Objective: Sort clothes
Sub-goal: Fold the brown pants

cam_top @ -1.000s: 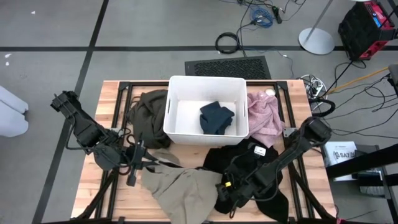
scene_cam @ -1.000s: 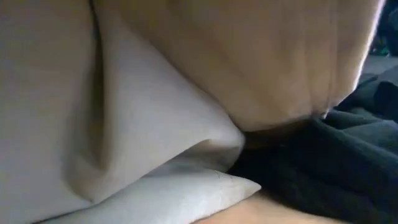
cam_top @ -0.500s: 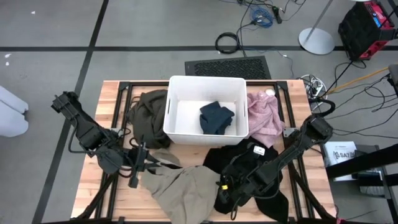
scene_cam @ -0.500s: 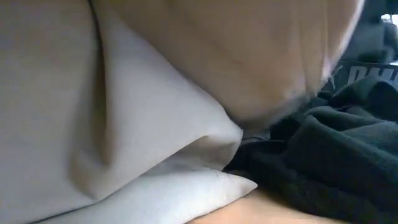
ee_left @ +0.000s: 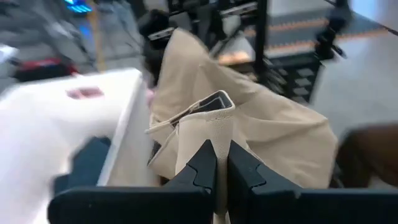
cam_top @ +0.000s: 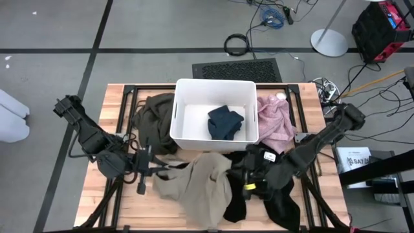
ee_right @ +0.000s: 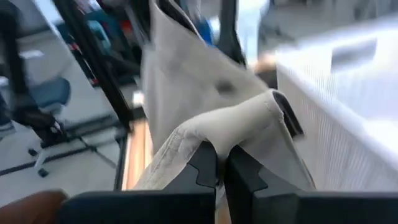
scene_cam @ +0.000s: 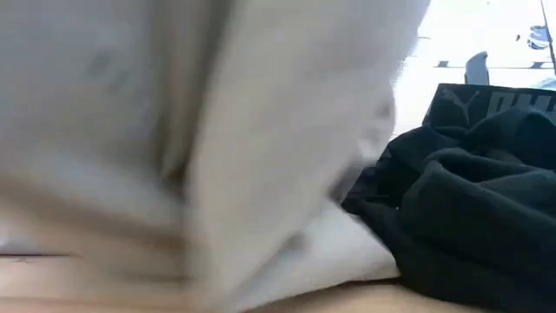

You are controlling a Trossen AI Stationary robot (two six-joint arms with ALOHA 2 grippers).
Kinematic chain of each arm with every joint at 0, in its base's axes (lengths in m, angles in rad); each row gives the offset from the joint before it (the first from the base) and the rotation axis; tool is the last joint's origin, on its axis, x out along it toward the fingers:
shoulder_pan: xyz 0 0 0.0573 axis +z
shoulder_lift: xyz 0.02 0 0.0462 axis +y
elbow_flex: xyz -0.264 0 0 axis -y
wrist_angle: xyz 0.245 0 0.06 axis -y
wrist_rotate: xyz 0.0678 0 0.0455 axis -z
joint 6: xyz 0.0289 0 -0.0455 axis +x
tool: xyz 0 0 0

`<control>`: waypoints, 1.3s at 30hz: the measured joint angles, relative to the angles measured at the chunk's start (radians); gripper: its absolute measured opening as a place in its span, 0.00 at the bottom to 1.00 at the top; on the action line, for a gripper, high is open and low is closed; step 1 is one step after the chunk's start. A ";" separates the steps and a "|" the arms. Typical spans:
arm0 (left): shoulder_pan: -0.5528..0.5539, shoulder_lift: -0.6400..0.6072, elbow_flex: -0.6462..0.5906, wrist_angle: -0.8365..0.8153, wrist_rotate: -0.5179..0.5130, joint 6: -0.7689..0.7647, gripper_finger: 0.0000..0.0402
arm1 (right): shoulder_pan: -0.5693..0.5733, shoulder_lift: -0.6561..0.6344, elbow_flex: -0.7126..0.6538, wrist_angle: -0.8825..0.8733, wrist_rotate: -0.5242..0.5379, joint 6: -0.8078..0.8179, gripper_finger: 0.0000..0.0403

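Now both grippers, left (cam_top: 157, 171) and right (cam_top: 240, 173), pinch the khaki garment (cam_top: 200, 181), stretched between them along the table's (cam_top: 116, 103) front edge, just short of the bin (cam_top: 183, 90).

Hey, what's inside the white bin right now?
Inside the white bin lies one dark teal-blue garment, bunched right of its middle. The rest of the floor shows bare white; whatever is beneath that garment is covered.

Clothes are crowding the bin (cam_top: 184, 139) on three sides: olive garment (cam_top: 150, 118) to its left, pink one (cam_top: 275, 120) to its right, beige (cam_top: 197, 182) and black (cam_top: 278, 194) ones in front. Only a teal garment (cam_top: 224, 122) is lying inside; the space around it is staying open from above.
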 joint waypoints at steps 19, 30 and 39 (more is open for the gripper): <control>-0.013 -0.089 0.001 0.644 -0.342 0.699 0.04 | -0.150 -0.296 0.000 0.519 -0.280 -0.962 0.00; 0.006 -0.154 0.002 1.102 -0.280 1.175 0.04 | -0.447 -0.254 0.094 0.628 -0.611 -0.810 0.00; -0.085 -0.164 0.002 0.708 -0.326 0.897 0.04 | -0.416 -0.148 0.179 0.385 -0.724 -0.641 0.00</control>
